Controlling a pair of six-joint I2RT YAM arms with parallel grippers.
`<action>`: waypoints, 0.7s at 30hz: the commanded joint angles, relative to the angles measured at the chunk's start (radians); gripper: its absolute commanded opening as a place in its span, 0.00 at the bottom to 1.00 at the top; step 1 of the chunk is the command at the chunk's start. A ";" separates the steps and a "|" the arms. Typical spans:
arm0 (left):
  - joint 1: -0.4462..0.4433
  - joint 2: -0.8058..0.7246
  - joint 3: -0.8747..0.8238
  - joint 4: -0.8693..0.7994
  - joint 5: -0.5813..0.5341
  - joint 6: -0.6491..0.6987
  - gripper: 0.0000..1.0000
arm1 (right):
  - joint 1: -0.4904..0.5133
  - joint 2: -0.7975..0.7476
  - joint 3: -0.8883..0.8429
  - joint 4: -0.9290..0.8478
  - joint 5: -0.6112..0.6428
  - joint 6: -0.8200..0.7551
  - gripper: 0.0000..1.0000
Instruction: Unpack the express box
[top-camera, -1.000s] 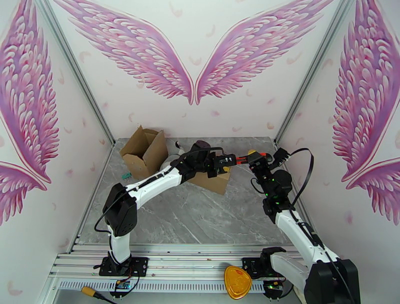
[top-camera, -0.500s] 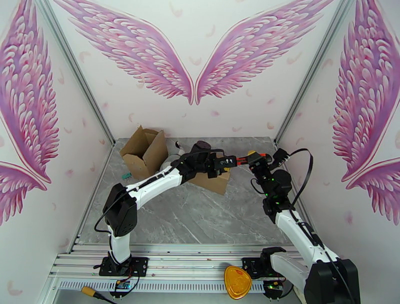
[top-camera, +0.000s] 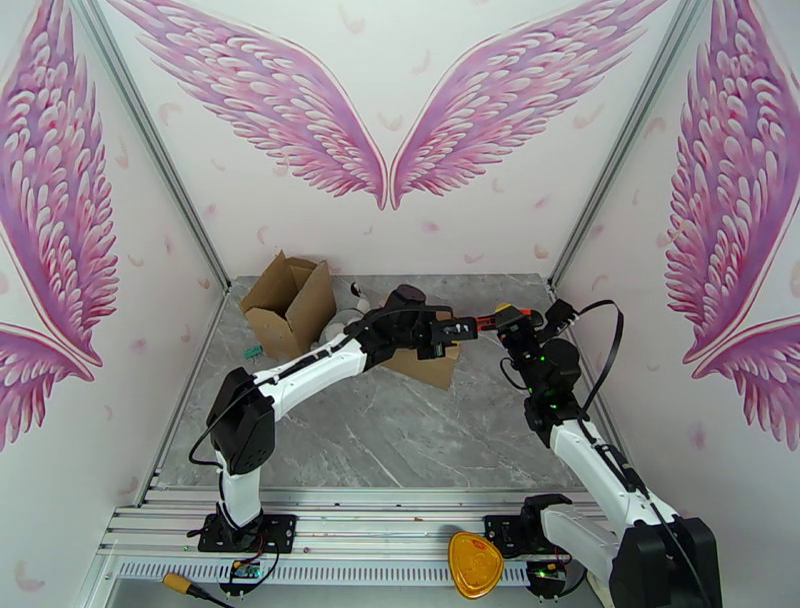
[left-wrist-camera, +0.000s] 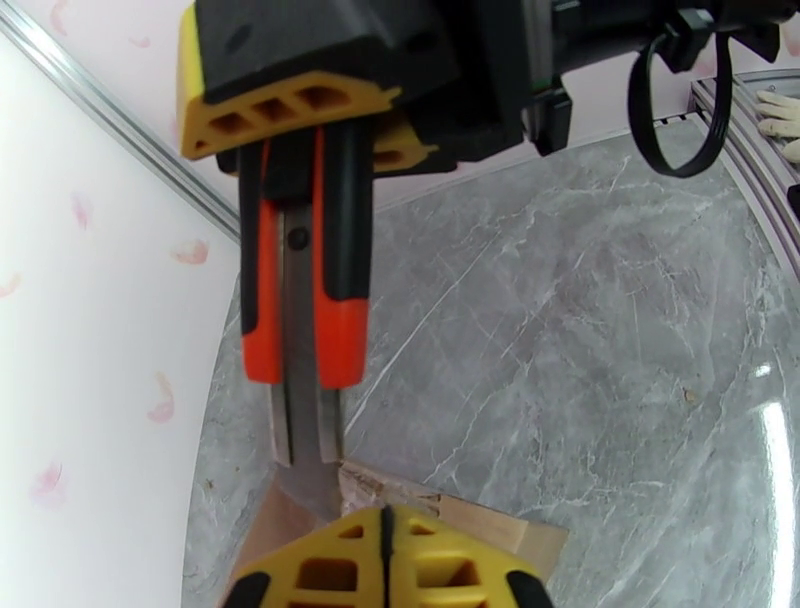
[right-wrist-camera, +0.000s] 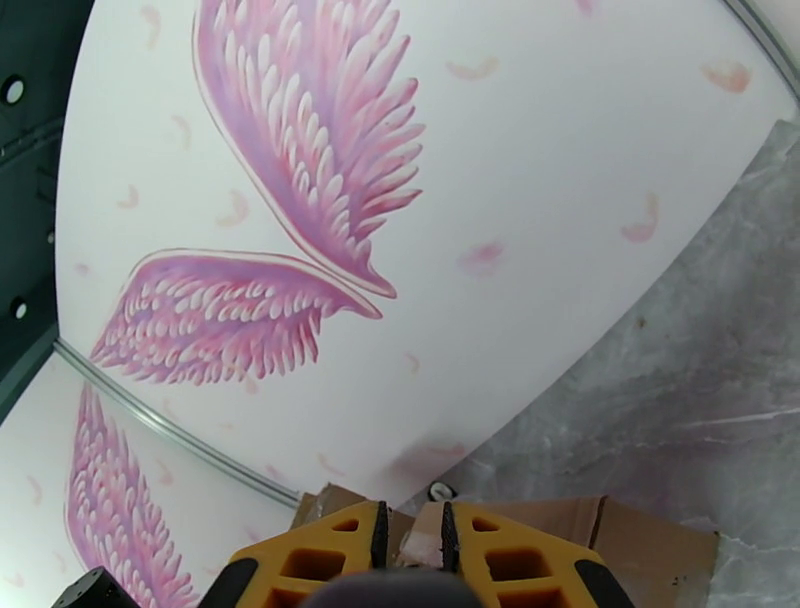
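- Left gripper (top-camera: 460, 328) is out over the middle of the table (top-camera: 400, 450) with its jaws fully closed. In the left wrist view its yellow fingers (left-wrist-camera: 320, 575) meet with only a thin seam between them.
- Right gripper (top-camera: 498, 320) faces it from the right and is clamped on the handle of a utility knife. We see an orange-and-black handle, a metal channel down its middle and a bare metal blade.
- The utility knife points from the right gripper straight at the left gripper. The blade tip runs up to the left gripper's fingertips and goes out of sight behind them, off to one side of the seam and not in it.
- We cannot tell whether the tip touches the fingers or the cardboard.
- Express box (top-camera: 425, 368) lies on the table directly below where the two grippers meet, mostly under the left gripper. Its near corner sticks out toward the arm bases.
- In the left wrist view, a brown edge of the express box shows just past the closed fingertips, right under the blade tip.
- In the right wrist view, cardboard shows just beyond the right gripper's fingers, on both sides of them.
- Open carton (top-camera: 290, 300) stands at the rear left with its flaps up, well apart from both grippers.
- Small white items (top-camera: 345, 320) sit between the open carton and the express box, too small to identify.
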 joint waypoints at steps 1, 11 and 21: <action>-0.004 -0.031 -0.021 -0.023 0.017 0.009 0.02 | 0.007 -0.008 0.030 0.003 0.043 0.025 0.00; 0.026 -0.141 -0.196 0.092 -0.035 -0.120 0.01 | 0.003 -0.011 0.060 -0.022 0.076 0.040 0.00; 0.085 -0.104 -0.136 0.151 -0.007 -0.196 0.77 | 0.003 -0.004 0.052 -0.022 0.060 0.032 0.00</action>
